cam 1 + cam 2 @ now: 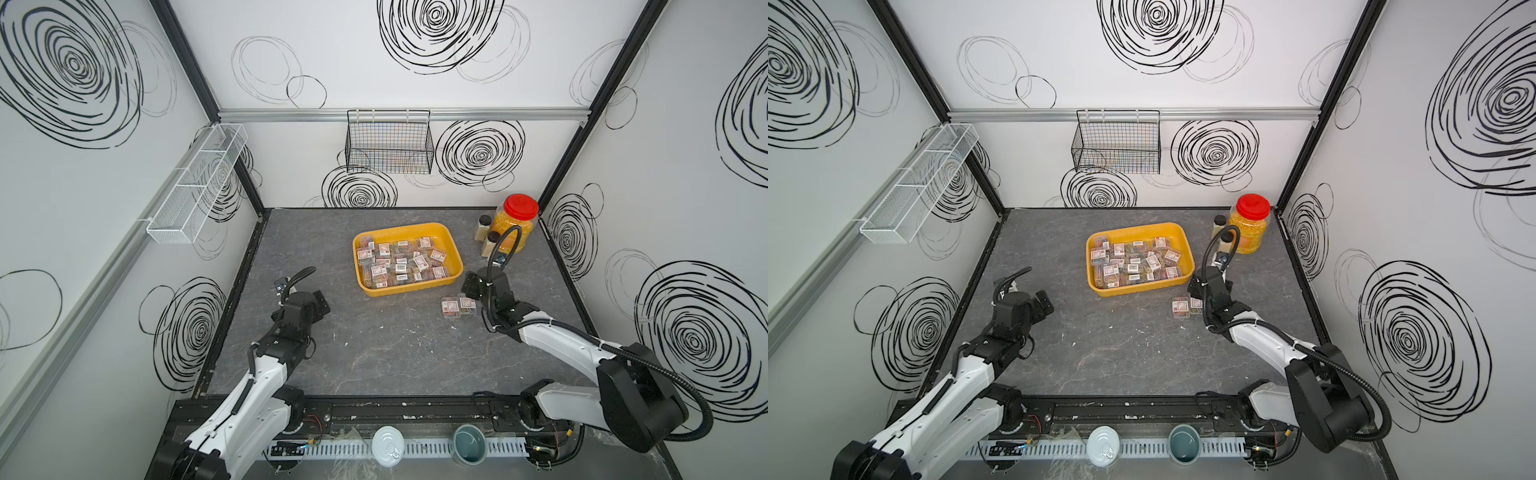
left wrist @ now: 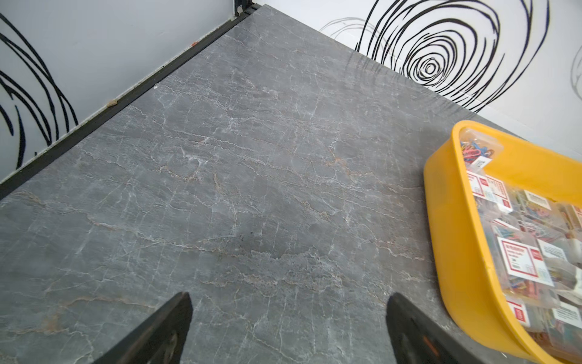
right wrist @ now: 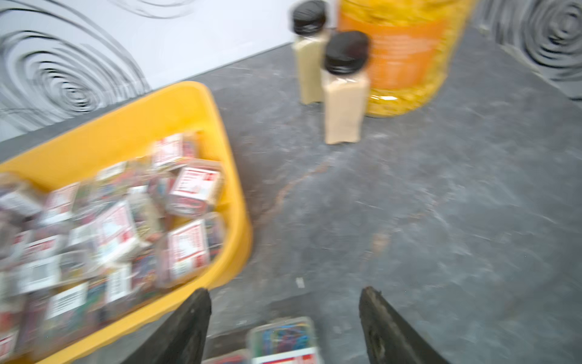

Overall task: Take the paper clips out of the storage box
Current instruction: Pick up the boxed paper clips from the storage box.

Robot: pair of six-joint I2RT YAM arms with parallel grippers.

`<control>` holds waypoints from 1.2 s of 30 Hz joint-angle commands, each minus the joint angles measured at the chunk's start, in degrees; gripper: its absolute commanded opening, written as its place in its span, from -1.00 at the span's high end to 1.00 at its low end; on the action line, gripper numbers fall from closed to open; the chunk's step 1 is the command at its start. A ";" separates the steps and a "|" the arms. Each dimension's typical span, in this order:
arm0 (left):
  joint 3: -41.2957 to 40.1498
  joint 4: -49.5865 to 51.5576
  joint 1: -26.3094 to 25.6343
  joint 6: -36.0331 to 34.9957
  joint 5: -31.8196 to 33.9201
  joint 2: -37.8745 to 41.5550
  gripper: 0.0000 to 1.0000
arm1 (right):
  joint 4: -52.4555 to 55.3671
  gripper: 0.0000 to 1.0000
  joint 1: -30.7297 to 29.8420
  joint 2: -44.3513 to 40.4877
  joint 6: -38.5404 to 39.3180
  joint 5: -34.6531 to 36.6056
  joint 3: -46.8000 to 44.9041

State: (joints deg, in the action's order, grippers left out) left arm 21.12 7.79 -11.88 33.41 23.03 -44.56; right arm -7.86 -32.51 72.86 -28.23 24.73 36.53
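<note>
Few clips [image 1: 458,306] out on bench [image 1: 374,353]; left tool [image 2: 288,294] and right tool [image 3: 285,290] both gape empty; next, another grab from box [image 1: 399,227]

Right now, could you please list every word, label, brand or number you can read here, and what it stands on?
No text can be read in any view.
White-and-red labels on the paper clips in the storage box: print too small and blurred.
Labels on the cases on the table: too small.
Orange label on the jar: blurred.
</note>
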 commanded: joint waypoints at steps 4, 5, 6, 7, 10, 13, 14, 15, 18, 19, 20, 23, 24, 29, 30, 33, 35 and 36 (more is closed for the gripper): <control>-0.11 5.08 -3.18 1.53 0.87 5.20 -0.98 | 4.31 -0.57 -4.58 8.26 1.86 -3.60 13.06; -0.27 4.76 -3.73 1.33 0.70 5.63 -0.98 | 5.06 -0.56 -4.62 10.13 1.72 -4.89 14.88; -0.60 4.08 -4.30 1.22 0.70 6.08 -0.99 | 6.41 -0.55 -4.67 11.88 1.89 -6.50 16.94; -1.25 3.41 -4.87 1.38 1.10 6.85 -0.99 | 7.36 -0.54 -4.84 13.88 2.35 -8.14 18.78; -1.61 3.55 -7.29 1.61 3.53 8.44 -0.95 | 8.62 -0.54 -4.43 18.33 3.23 -12.09 22.41; -1.72 3.79 -10.27 1.70 6.56 9.55 -0.95 | 8.71 -0.55 -3.17 21.38 4.22 -14.66 24.46; -1.68 4.10 -11.19 1.91 7.76 9.73 -0.95 | 9.09 -0.55 -2.69 22.44 4.35 -15.07 25.25; -1.52 4.38 -12.19 1.95 8.89 9.85 -0.95 | 9.75 -0.55 -2.09 23.55 4.54 -15.36 26.33; -1.44 4.43 -14.17 1.92 10.51 10.35 -0.95 | 10.46 -0.56 -0.90 25.78 5.14 -16.54 27.69; -1.44 4.34 -14.53 1.75 10.68 10.54 -0.95 | 10.28 -0.56 -0.65 26.14 5.45 -16.94 27.76; -1.44 4.34 -14.62 1.75 10.72 10.60 -0.95 | 10.52 -0.56 -0.32 26.44 5.59 -17.44 27.97; -1.44 4.60 -14.67 1.92 10.97 10.66 -0.95 | 11.53 -0.57 0.34 26.92 5.96 -19.27 28.87; -1.58 4.58 -14.68 1.92 11.10 10.60 -0.95 | 11.42 -0.58 0.26 26.94 6.29 -19.33 28.66; -1.35 4.93 -14.76 2.17 11.56 10.19 -0.95 | 10.53 -0.63 0.50 28.78 7.92 -20.11 28.52; -1.27 4.89 -14.76 2.06 11.58 10.15 -0.95 | 10.82 -0.63 0.55 29.53 8.05 -20.30 28.99; -1.36 5.02 -14.76 2.17 11.70 10.49 -0.94 | 10.93 -0.64 0.65 30.73 8.40 -20.59 29.72; -1.43 4.97 -14.76 2.10 11.55 10.45 -0.94 | 11.14 -0.66 0.95 31.07 8.37 -21.41 30.09; -1.50 4.93 -14.81 2.00 11.47 10.58 -0.94 | 11.10 -0.67 1.07 30.96 8.33 -21.64 30.13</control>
State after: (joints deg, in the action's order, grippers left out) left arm 19.97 13.43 -26.37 34.74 33.23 -34.37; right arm 2.07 -31.90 103.72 -20.71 4.32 64.95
